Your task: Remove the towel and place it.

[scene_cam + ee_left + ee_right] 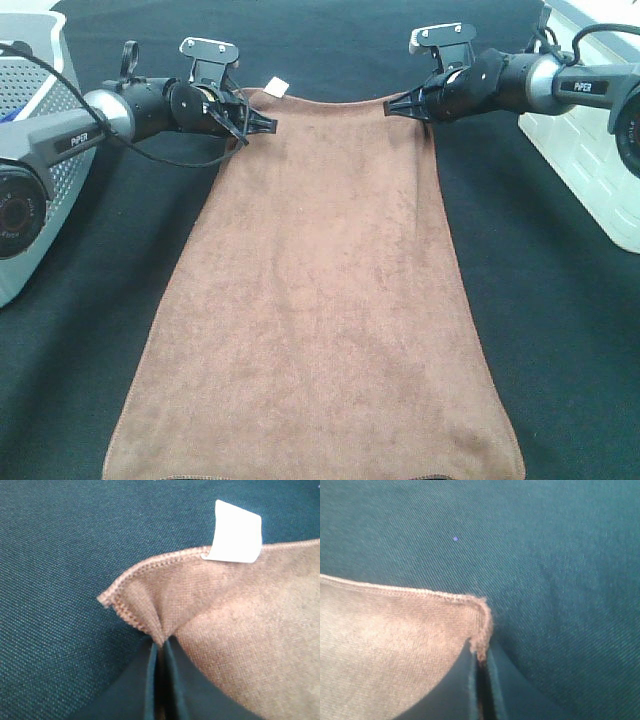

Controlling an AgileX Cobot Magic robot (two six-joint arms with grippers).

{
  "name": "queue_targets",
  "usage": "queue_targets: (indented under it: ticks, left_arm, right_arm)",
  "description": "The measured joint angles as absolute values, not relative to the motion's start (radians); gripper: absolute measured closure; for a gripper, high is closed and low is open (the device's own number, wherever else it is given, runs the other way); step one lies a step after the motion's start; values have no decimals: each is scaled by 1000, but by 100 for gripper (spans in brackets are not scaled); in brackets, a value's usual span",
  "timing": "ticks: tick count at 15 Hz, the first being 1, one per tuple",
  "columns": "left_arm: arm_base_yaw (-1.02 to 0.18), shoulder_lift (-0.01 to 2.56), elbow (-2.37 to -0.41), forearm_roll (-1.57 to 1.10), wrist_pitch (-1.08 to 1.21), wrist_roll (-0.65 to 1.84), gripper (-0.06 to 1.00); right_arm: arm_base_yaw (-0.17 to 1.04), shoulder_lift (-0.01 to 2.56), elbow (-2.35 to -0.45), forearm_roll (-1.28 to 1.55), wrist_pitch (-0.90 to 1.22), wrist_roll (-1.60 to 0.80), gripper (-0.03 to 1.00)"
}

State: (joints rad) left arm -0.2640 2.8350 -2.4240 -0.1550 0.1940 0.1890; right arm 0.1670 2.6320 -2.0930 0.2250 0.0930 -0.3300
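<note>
My left gripper [262, 121] was pinched shut on the towel [320, 300] at its far left corner; in the left wrist view the two jaws met with a gathered fold of brown cloth between them, the stitched hem curling round the pinch and the white tag [235, 532] standing just beside it. My right gripper [398, 103] was likewise clamped on the far right corner, though there I saw only the very tip of the hem [482, 630] caught between the jaws, a thinner bite than on the left.

From those two corners the towel ran toward the near edge of the table, lying flat on the black table cloth [560, 330] and spreading wider as it came, its near hem at the table's near edge. A grey perforated basket [40, 120] stood at the far left corner and a white container [590, 150] along the right edge.

To lay the towel down well, I judged that I should lower both corners together and level before opening the grippers, keeping the far hem taut but not stretched, since a sideways pull could strip the shallow right grip. I would go slowly, letting the cloth settle rather than drag, and watch the right corner most.
</note>
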Motion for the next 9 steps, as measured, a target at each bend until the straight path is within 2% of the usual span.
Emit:
queue_targets:
  ticks: [2, 3, 6, 7, 9]
  left_arm:
    - [-264, 2837, -2424, -155, 173, 189, 80]
    - [-264, 2837, -2424, -154, 153, 189, 73]
    - [-258, 2837, -2424, -154, 132, 189, 39]
    - [-252, 2837, -2424, -154, 131, 189, 30]
    - [-244, 2837, -2424, -154, 134, 189, 23]
  right_arm:
    - [167, 2633, -2093, 231, 57, -329, 87]
    - [167, 2633, -2093, 231, 41, -327, 78]
    - [160, 2633, -2093, 231, 32, -327, 46]
    - [156, 2633, -2093, 231, 32, -327, 40]
    - [153, 2633, -2093, 227, 37, -327, 37]
